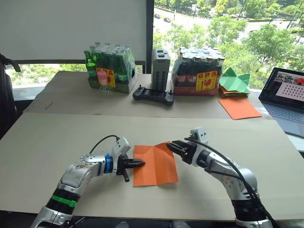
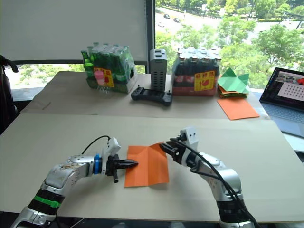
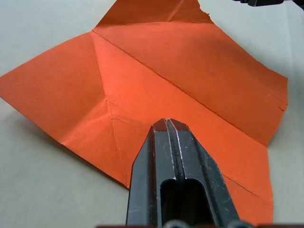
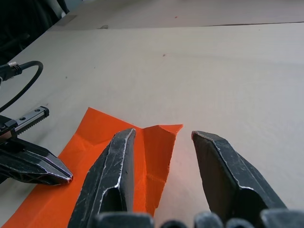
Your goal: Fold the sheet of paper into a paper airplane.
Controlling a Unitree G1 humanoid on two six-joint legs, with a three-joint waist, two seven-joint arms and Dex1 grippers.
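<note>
Silver arms with black cables, a green band, a blue ring, and black-fingered left hand (image 1: 140, 164).

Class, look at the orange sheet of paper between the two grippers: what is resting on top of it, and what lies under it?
On the sheet rest the shut left gripper's fingertips, at its left edge. Under it is the table; the covered patch cannot be seen.

Sheet of paper (image 1: 155, 165): thin matt orange paper, creased, near the table's front edge | Table (image 1: 57, 142): matt beige, smooth, cardboard-like surface | Left gripper (image 1: 141, 163): black fingers, scuffed, faint sheen | Right gripper (image 4: 164, 142): black fingers, worn, lightly scratched | Arms: glossy silver metal-look shells
</note>
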